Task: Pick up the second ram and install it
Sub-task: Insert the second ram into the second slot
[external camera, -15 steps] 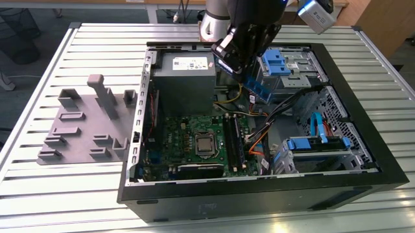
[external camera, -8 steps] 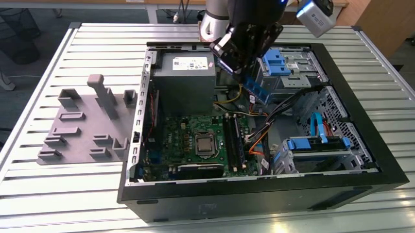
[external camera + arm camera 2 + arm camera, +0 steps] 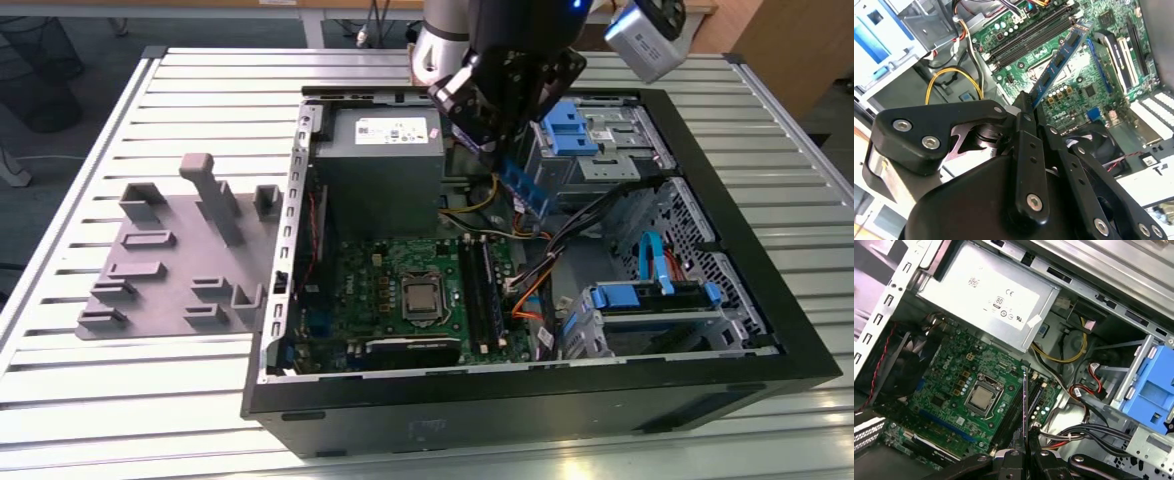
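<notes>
The arm's gripper (image 3: 514, 150) hangs over the open computer case (image 3: 747, 330), its fingers (image 3: 1026, 150) pinching one end of the second ram (image 3: 1061, 57), which juts out above the green motherboard (image 3: 949, 385) without touching it. In the first wrist view the stick is edge-on, lined up near the memory slots (image 3: 1014, 412) beside the processor socket (image 3: 983, 397). On the slatted surface (image 3: 134, 400), at the exterior view's left, sits a grey tray (image 3: 174, 260).
</notes>
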Robot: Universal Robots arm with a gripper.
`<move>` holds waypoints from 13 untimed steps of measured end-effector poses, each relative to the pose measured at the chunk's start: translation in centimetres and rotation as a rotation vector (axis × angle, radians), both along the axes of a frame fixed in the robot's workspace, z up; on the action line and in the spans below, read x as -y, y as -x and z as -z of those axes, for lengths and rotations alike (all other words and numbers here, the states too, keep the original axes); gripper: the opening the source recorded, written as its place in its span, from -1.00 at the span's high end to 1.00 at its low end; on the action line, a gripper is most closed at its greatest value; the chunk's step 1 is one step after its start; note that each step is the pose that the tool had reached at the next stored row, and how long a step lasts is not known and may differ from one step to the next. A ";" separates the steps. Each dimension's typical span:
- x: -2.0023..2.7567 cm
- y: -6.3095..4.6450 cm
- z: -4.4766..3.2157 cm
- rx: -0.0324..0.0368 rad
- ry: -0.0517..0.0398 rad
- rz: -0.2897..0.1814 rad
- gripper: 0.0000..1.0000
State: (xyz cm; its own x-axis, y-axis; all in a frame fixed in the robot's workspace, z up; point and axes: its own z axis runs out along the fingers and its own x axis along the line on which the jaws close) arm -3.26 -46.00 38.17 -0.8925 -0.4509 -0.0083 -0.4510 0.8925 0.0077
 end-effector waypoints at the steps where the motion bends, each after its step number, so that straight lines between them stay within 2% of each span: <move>1: 0.00 0.0 0.01 0.0000 0.0000 0.011 0.72; 13: 0.00 0.0 0.11 0.0000 0.0001 0.145 0.72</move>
State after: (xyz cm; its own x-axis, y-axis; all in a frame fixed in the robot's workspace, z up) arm -3.26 -46.00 38.07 -0.9482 -0.3176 -0.0083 -0.3177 0.9482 0.0076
